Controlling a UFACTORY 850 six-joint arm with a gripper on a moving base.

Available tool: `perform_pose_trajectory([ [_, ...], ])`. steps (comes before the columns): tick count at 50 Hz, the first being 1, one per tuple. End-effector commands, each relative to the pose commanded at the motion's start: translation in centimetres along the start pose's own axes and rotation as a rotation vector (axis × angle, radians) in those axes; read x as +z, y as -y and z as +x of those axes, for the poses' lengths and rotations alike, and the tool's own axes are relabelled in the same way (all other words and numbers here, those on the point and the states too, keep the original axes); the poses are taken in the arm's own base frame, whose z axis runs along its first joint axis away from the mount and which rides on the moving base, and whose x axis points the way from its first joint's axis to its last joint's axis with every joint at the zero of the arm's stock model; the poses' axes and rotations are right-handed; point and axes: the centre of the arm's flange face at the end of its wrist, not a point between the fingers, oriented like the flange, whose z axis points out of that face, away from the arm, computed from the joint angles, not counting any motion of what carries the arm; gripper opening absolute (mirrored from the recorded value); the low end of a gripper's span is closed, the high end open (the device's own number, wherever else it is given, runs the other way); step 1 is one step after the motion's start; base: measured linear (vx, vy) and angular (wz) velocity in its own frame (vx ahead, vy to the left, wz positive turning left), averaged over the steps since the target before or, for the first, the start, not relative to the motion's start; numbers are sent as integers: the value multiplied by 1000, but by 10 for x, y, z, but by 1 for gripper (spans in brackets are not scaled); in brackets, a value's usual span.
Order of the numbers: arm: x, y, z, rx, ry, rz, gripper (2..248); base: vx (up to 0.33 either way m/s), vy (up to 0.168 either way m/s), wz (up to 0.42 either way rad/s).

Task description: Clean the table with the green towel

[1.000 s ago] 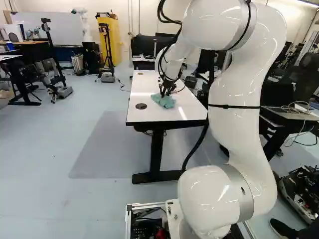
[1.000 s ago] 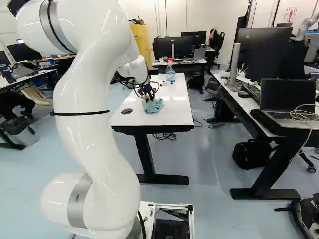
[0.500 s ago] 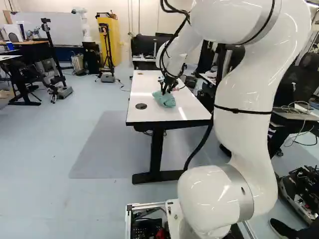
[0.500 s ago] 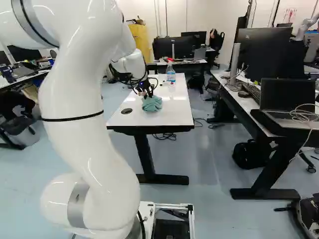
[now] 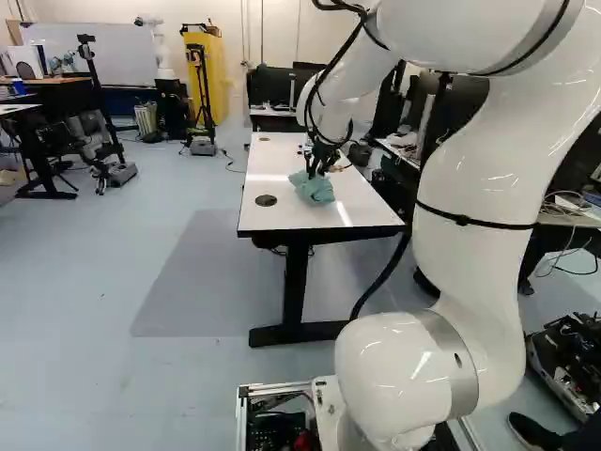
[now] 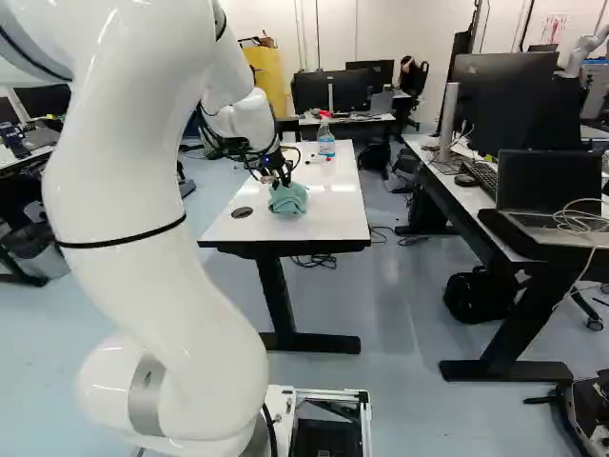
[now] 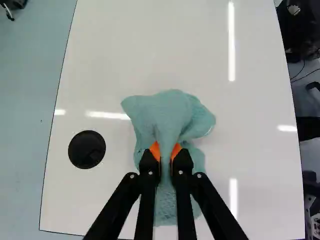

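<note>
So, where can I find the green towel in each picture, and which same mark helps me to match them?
Left base view: green towel a little above the middle, on the white table.
Right base view: also a little above the middle.
Wrist view: pinched between the two fingers of the gripper.
Shared landmark: the round black disc in the tabletop, near the towel.

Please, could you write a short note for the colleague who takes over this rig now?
Gripper: shut on the green towel, a fold between its fingers.
Towel: bunched on the near part of the white table, beside the round black cover.
Spray bottle: at the table's far end.
Done: towel gripped and on the tabletop; how much is wiped, I cannot tell.
Left: probably wiping the rest, minding the bottle.
</note>
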Motion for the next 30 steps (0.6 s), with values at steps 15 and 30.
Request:
perform_pose_trajectory([
  [15,-11,-7,-18,12,7,-7,43,0,0,0],
  [30,-17,-17,-28,29,11,-17,43,0,0,0],
])
